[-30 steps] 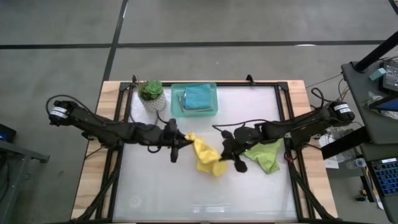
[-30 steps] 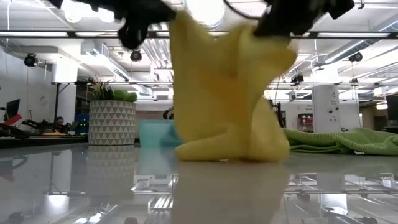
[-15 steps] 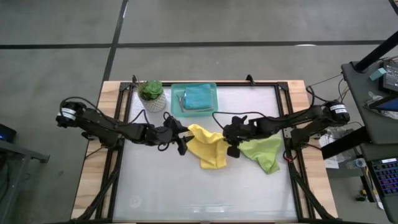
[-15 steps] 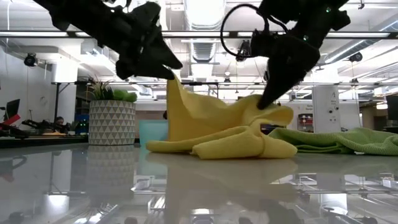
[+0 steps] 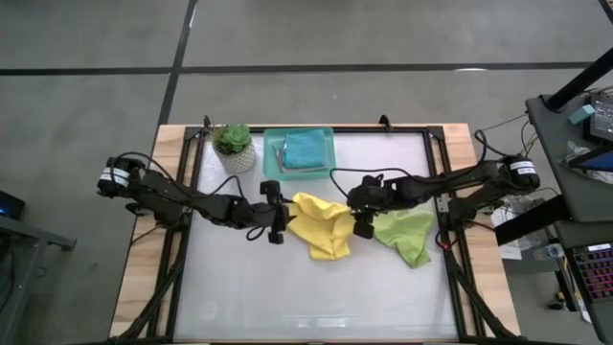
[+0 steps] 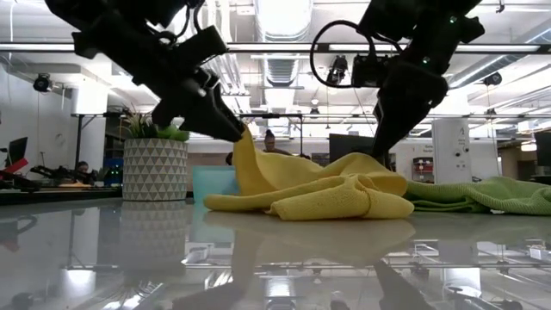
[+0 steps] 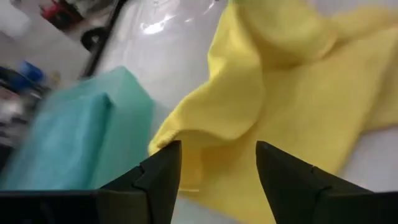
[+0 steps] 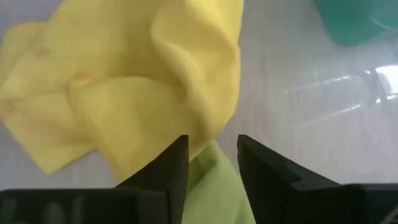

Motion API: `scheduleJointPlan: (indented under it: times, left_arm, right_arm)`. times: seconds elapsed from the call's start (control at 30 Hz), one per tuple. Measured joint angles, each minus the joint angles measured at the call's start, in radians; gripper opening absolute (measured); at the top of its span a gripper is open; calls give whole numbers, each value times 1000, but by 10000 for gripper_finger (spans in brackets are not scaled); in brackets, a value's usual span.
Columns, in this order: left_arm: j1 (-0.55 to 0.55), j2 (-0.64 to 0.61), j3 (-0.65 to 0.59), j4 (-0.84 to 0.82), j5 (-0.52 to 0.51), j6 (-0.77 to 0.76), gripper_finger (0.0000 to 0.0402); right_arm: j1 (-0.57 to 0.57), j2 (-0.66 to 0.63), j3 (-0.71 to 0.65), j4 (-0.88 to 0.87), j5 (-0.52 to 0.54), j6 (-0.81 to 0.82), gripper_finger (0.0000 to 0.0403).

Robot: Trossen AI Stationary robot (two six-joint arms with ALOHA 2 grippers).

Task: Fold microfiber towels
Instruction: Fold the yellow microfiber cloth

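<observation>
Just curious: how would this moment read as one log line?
yellow towel: crumpled on table | left gripper: open, at its edge | right gripper: open, opposite edge

Both dark arms reach in low over the middle of the table from opposite sides, elbows bent and wrists angled down. The left gripper (image 5: 277, 219) sits left of centre with its fingers (image 7: 163, 177) spread apart. The right gripper (image 5: 362, 217) sits right of centre, close to the left one, its fingers (image 8: 171, 168) also parted with a gap between them.
</observation>
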Motion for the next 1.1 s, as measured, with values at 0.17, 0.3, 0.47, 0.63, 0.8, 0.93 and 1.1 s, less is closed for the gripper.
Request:
scheduleJointPlan:
  times: [0.17, 0.3, 0.47, 0.63, 0.8, 0.93, 1.1]
  left_arm:
    - [0, 0, 0, -71, -85, 191, 191]
    - [14, 16, -6, -66, -94, 231, 191]
    - [15, 54, -6, -41, -116, 232, 191]
    - [15, 90, 5, -17, -127, 230, 191]
    - [14, 85, 16, 30, -126, 203, 191]
    - [14, 73, 31, 32, -126, 204, 191]
    - [14, 56, 40, 25, -126, 204, 191]
  right_arm:
    - [-8, -5, 0, -4, 1, -4, 148]
    - [-8, -5, 0, -1, 1, -24, 152]
    - [-9, -5, 0, 22, 1, -8, 149]
    - [-9, 5, -1, 201, 0, 11, 151]
    - [-6, 88, -2, 508, 20, -88, 152]
    - [-7, 211, 0, 766, 42, -136, 147]
    - [-7, 352, 56, 881, 141, -140, 137]
